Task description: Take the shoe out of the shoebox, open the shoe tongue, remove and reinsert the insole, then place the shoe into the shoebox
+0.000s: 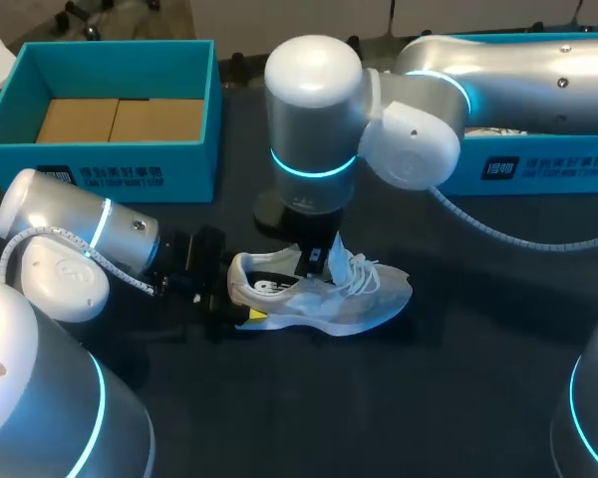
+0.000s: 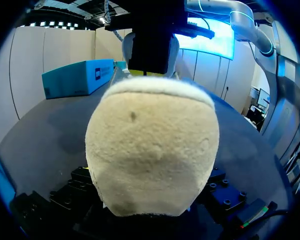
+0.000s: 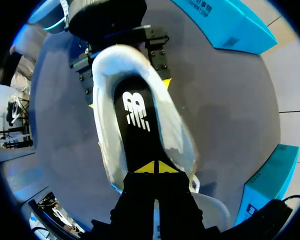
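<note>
An open teal shoebox lined with cardboard is seen at the table's far left. Nearer, the left gripper is clamped on the heel of the white shoe, which is laid on its sole on the dark table; its fingers are hidden from its own camera by that heel. The right gripper is found inside the shoe's opening, tips pressed together above the black insole; whether it is pinched cannot be told. A second teal box is partly covered by the right arm

Dark table, white sneaker laid near its middle, teal left shoebox and teal right shoebox set at the back.
</note>
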`<action>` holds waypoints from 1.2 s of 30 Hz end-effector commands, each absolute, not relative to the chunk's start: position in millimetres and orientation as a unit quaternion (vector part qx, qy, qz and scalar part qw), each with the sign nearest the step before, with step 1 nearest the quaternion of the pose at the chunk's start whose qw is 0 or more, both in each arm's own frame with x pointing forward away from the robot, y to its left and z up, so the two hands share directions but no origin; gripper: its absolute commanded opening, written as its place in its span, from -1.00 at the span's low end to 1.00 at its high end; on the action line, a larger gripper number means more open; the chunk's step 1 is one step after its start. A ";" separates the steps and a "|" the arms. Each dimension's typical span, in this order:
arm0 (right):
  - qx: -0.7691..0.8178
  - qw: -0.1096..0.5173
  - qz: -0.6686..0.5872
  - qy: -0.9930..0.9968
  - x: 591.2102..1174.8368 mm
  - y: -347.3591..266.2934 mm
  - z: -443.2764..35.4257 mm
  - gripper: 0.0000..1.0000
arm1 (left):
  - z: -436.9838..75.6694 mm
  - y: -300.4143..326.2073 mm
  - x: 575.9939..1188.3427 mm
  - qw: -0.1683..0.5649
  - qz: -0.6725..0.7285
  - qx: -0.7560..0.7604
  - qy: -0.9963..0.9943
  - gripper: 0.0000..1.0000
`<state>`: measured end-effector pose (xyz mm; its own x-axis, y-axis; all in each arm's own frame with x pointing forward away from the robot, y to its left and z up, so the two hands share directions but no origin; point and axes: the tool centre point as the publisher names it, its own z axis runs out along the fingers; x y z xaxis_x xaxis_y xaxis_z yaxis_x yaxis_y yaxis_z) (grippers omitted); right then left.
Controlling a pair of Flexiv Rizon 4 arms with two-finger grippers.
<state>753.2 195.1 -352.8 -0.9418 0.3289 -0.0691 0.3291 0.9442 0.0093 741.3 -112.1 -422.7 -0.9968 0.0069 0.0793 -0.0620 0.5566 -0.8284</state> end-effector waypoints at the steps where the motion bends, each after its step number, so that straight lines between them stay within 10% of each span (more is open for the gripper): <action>1: 0.162 0.039 -0.002 0.986 752.2 197.6 -344.8 -1.00 | -422.9 -111.8 742.0 0.037 0.469 0.016 -0.882 -1.00; 13: 0.141 0.020 0.006 0.990 747.4 217.6 -382.2 -1.00 | -422.9 -111.8 742.0 0.037 0.469 0.016 -0.882 -1.00; 36: 0.145 0.037 0.003 0.989 752.2 221.4 -410.9 0.92 | -422.9 -111.8 742.0 0.037 0.469 0.016 -0.882 -1.00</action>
<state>749.4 216.3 -395.9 -0.9523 0.2920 -0.0888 0.2917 0.9564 0.0166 741.2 -111.9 -423.1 -0.9969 0.0075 0.0786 -0.0612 0.5571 -0.8282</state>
